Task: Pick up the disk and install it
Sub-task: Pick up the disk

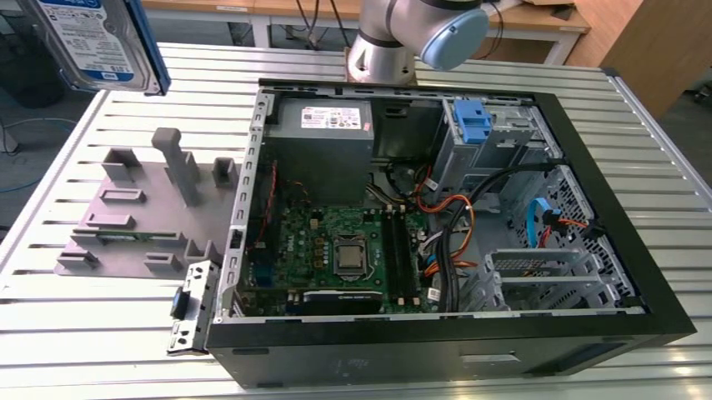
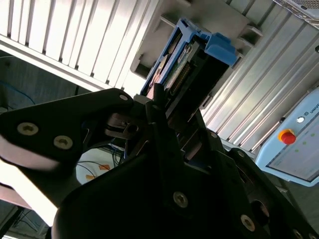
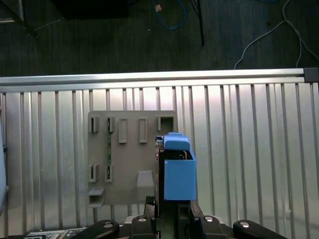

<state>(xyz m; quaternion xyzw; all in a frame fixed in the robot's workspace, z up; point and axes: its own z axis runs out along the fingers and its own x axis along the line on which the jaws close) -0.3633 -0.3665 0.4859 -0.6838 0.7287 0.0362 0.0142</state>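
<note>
The disk (image 1: 95,42) hangs high above the table at the exterior view's left, its blue-and-white label facing that camera and a blue rail along one edge. In the first wrist view I look down its blue side rail (image 3: 177,172), and it hovers over a grey fixture plate (image 3: 132,154) with nothing touching it from below. My gripper (image 3: 172,201) is shut on the disk, one finger on each flat face. The second wrist view shows the disk's connector end (image 2: 187,64) sticking out past my gripper (image 2: 167,107).
An open computer case (image 1: 601,150) lies on the slatted table, with a grey power-supply box (image 1: 323,125), a motherboard (image 1: 333,250) and a drive bay with a blue latch (image 1: 473,125). The grey fixture plate (image 1: 133,208) has upright posts. A pendant with a red button (image 2: 286,136) lies nearby.
</note>
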